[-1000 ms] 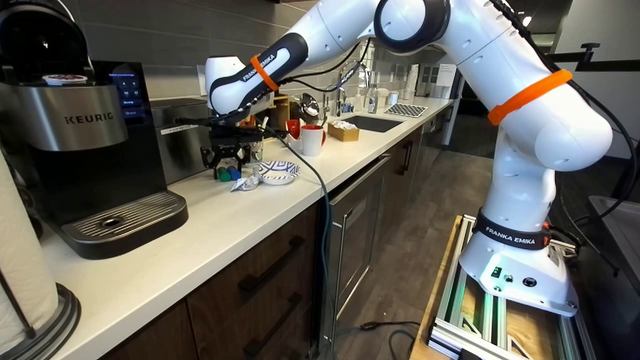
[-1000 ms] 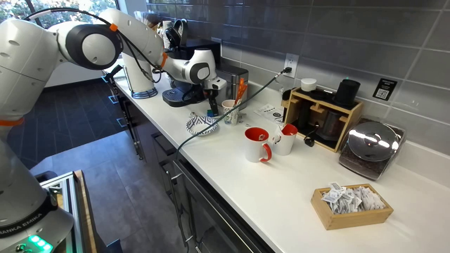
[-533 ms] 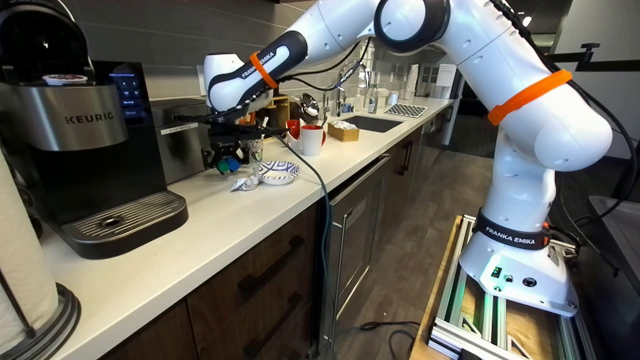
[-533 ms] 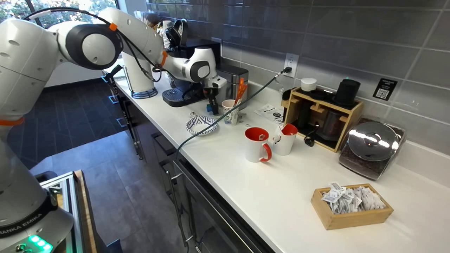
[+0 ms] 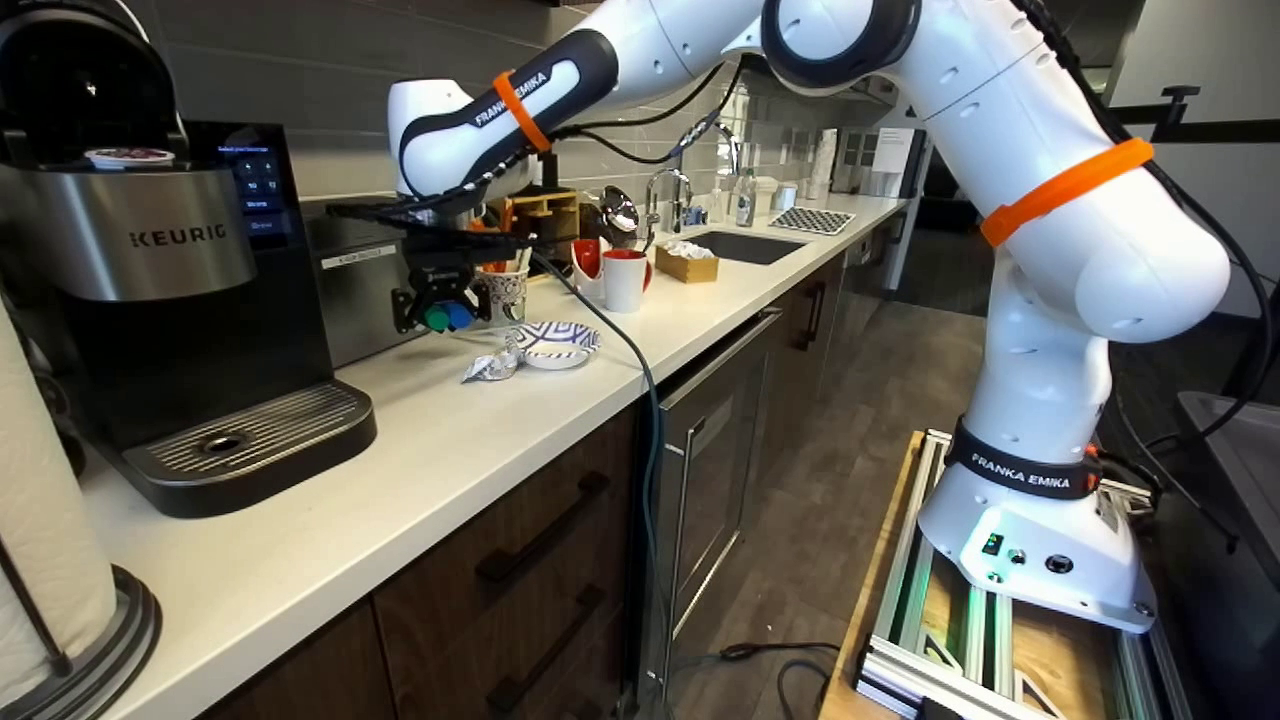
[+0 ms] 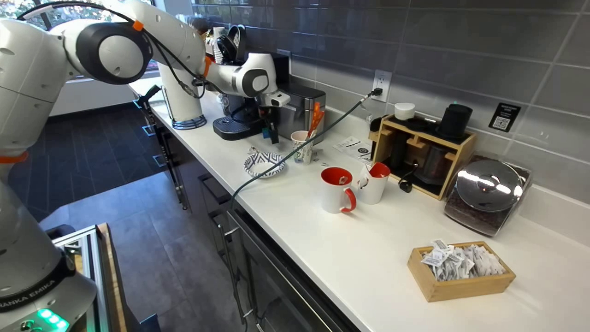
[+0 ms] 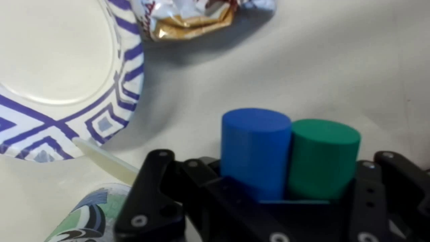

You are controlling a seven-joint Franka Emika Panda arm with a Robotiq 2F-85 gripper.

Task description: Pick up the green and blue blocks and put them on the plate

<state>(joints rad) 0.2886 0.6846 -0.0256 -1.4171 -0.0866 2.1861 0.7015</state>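
Observation:
My gripper (image 5: 446, 316) is shut on two small cylindrical blocks, pinched side by side and held above the counter. In the wrist view the blue block (image 7: 256, 151) is beside one finger and the green block (image 7: 323, 159) beside the opposite one, their lower ends hidden among the dark finger links. A bit of the blue block (image 6: 266, 133) also shows in an exterior view. The plate (image 7: 57, 53), white with a purple-blue patterned rim, rests on the counter off to one side of the gripper. It lies lower than the held blocks and appears in both exterior views.
A crumpled foil wrapper (image 5: 492, 366) lies against the plate. Close to the gripper stands a patterned paper cup (image 6: 303, 147) with orange sticks. The coffee maker (image 5: 90, 380) is nearby. A cable (image 6: 318, 131) crosses above the plate; red-and-white mugs (image 6: 335, 193) stand farther along.
The jaws have closed on both blocks, which have risen off the counter. The arm has lifted and shifted slightly toward the coffee maker. Plate and wrapper have stayed put.

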